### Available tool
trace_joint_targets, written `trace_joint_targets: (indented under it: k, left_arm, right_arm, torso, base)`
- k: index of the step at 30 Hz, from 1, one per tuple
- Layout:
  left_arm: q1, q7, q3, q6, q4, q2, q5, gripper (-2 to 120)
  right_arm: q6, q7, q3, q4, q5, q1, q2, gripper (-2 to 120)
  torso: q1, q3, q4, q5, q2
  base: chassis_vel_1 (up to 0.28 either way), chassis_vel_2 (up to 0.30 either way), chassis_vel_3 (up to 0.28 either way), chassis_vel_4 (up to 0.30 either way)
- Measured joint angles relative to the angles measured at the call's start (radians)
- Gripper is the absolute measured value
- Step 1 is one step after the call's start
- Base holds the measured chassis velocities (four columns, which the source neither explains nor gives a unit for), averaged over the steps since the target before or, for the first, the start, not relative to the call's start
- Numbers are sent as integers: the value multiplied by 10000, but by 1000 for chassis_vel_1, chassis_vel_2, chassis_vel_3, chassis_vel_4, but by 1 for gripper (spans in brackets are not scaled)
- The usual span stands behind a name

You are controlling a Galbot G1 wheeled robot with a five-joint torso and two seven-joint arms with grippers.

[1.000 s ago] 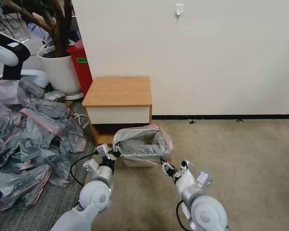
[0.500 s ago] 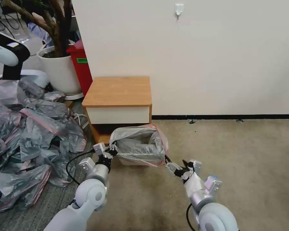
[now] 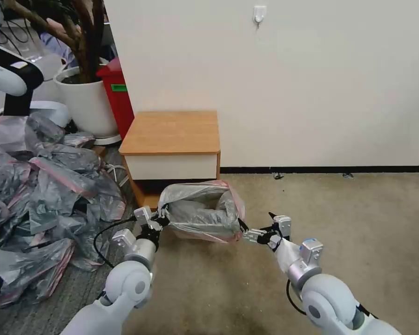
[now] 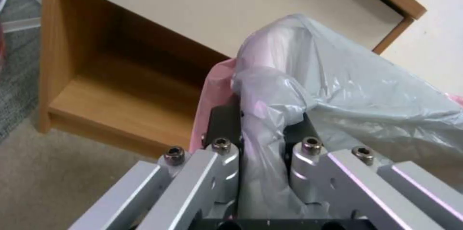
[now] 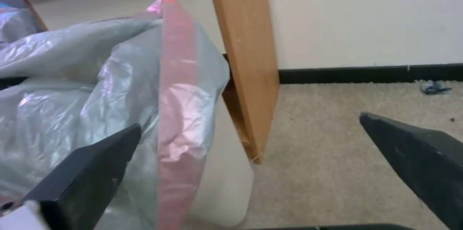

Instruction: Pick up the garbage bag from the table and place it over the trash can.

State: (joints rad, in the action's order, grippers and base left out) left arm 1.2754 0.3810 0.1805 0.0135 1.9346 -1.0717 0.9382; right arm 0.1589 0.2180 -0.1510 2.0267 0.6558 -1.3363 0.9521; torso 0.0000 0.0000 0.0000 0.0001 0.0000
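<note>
Fingers [image 4: 226,128] of the left gripper [image 3: 159,218] are pinching the garbage bag [image 3: 198,209] beside the trash can [image 5: 226,186]; the right gripper [image 3: 258,228] is gaping, released. Judgement: draw the pink band evenly below the can's rim.

Occlusions and cut-offs — bag draped on bin

The trash can [image 3: 191,235] is almost wholly covered by the garbage bag [image 3: 198,209]; only a pale strip of wall shows under the bag's lower hem in the head view, and its rolled rim is hidden. Left gripper [image 4: 263,128]: the fingertips are buried in a fold of plastic, so the contact point itself is unseen. Right gripper [image 5: 251,150]: both dark fingers [image 5: 86,172] run off the picture's edges — their bases are cut off. The table [image 3: 172,132] has its shelf recess partly masked by the bag. The heap of bags [image 3: 37,195] continues past the head view's left edge.
</note>
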Motion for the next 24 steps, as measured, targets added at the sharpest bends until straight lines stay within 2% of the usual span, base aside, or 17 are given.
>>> trace_joint_targets:
  k: [5, 24]
  left_arm:
    - [21, 0, -50, 0, 3, -33, -28, 9]
    - [172, 1, -71, 0, 156, -58, -119, 9]
  right_arm:
    - [163, 121, 145, 112, 35, 204, 6, 100]
    - [454, 506, 287, -191, -13, 555, -57, 97]
  torso:
    - [0, 0, 0, -1, 0]
    - [0, 0, 0, -1, 0]
  base:
    - [0, 0, 0, 0]
    - [0, 0, 0, 0]
